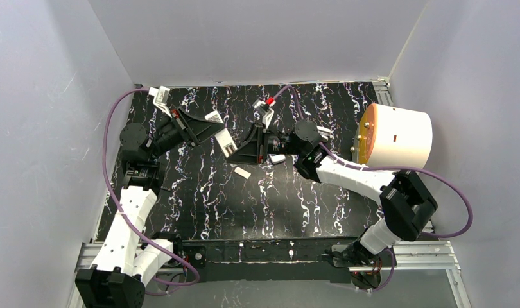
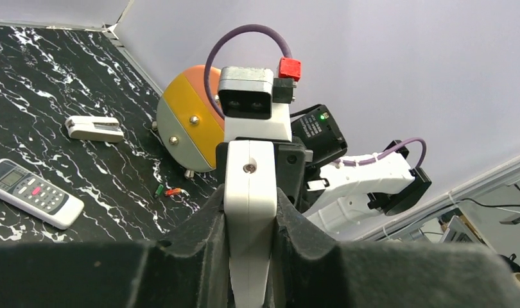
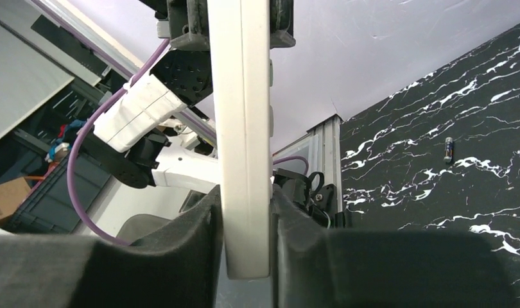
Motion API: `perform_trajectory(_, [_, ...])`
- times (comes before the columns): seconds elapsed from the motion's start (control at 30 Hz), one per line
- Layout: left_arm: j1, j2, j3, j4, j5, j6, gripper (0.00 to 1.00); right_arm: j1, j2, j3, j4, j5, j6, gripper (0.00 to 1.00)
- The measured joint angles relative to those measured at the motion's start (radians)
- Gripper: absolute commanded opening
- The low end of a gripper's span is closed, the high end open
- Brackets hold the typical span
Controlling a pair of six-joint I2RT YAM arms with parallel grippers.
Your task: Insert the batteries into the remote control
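Note:
A white remote (image 1: 226,144) is held in the air edge-on between both grippers. My left gripper (image 1: 214,131) is shut on one end of it (image 2: 248,173). My right gripper (image 1: 241,153) is opening around the other end (image 3: 241,96). Two small batteries, one green (image 2: 158,190) and one red (image 2: 173,191), lie on the black table near the foot of the round drum. One more dark battery (image 3: 448,149) lies on the table in the right wrist view. It also shows in the top view, beside my left arm.
A small white flat piece (image 1: 242,172) lies on the table below the grippers. A second remote with buttons (image 2: 33,192) and a white oblong item (image 2: 90,128) lie on the table. An orange-faced white drum (image 1: 395,136) stands at the right. Grey walls enclose the table.

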Motion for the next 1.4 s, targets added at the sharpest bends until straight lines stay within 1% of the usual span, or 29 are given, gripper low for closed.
perform_trajectory(0.03, [0.000, 0.000, -0.002, 0.000, 0.001, 0.006, 0.00, 0.001, -0.003, 0.000, -0.012, 0.006, -0.008, 0.65])
perform_trajectory(0.07, [0.000, 0.000, -0.005, -0.001, -0.001, 0.012, 0.00, 0.003, -0.009, 0.000, -0.033, 0.018, -0.018, 0.74])
perform_trajectory(0.1, [0.000, 0.000, -0.008, -0.002, -0.002, 0.018, 0.00, 0.004, -0.016, 0.000, -0.061, 0.040, -0.037, 0.79])
perform_trajectory(0.13, [0.000, 0.000, -0.011, -0.001, -0.006, 0.029, 0.00, 0.003, -0.026, 0.000, -0.093, 0.064, -0.059, 0.80])
perform_trajectory(0.27, [-0.001, -0.009, -0.036, -0.040, -0.058, 0.101, 0.00, -0.010, -0.097, -0.002, -0.282, 0.199, -0.169, 0.82])
perform_trajectory(0.33, [-0.002, -0.016, -0.048, -0.105, -0.112, 0.155, 0.00, -0.024, -0.138, -0.002, -0.399, 0.293, -0.226, 0.81])
perform_trajectory(0.37, [-0.002, -0.019, -0.051, -0.145, -0.148, 0.183, 0.00, -0.032, -0.160, -0.002, -0.432, 0.319, -0.242, 0.81])
perform_trajectory(0.47, [-0.003, -0.027, -0.055, -0.289, -0.278, 0.266, 0.00, -0.061, -0.233, -0.002, -0.624, 0.524, -0.308, 0.78])
perform_trajectory(0.57, [-0.003, -0.034, -0.055, -0.429, -0.408, 0.343, 0.00, -0.080, -0.286, 0.002, -0.838, 0.791, -0.348, 0.76])
perform_trajectory(0.63, [-0.002, -0.038, -0.056, -0.492, -0.462, 0.380, 0.00, -0.089, -0.288, 0.016, -0.986, 0.974, -0.351, 0.75])
perform_trajectory(0.7, [-0.002, -0.044, -0.061, -0.528, -0.490, 0.403, 0.00, -0.099, -0.274, 0.024, -1.107, 1.116, -0.351, 0.74])
perform_trajectory(0.8, [-0.002, -0.055, -0.074, -0.560, -0.515, 0.427, 0.00, -0.129, -0.233, 0.035, -1.254, 1.250, -0.350, 0.70])
perform_trajectory(0.87, [-0.002, -0.055, -0.074, -0.575, -0.523, 0.438, 0.00, -0.166, -0.196, 0.043, -1.326, 1.305, -0.345, 0.68])
perform_trajectory(0.93, [-0.002, -0.055, -0.074, -0.579, -0.525, 0.444, 0.00, -0.201, -0.163, 0.043, -1.378, 1.348, -0.337, 0.62])
perform_trajectory(1.03, [-0.002, -0.055, -0.074, -0.581, -0.525, 0.450, 0.00, -0.242, -0.114, 0.043, -1.417, 1.384, -0.325, 0.56])
perform_trajectory(1.27, [-0.002, -0.055, -0.075, -0.595, -0.525, 0.457, 0.00, -0.298, 0.003, 0.032, -1.424, 1.393, -0.345, 0.53])
perform_trajectory(1.4, [-0.002, -0.055, -0.087, -0.599, -0.525, 0.459, 0.00, -0.319, 0.043, 0.025, -1.429, 1.393, -0.362, 0.52])
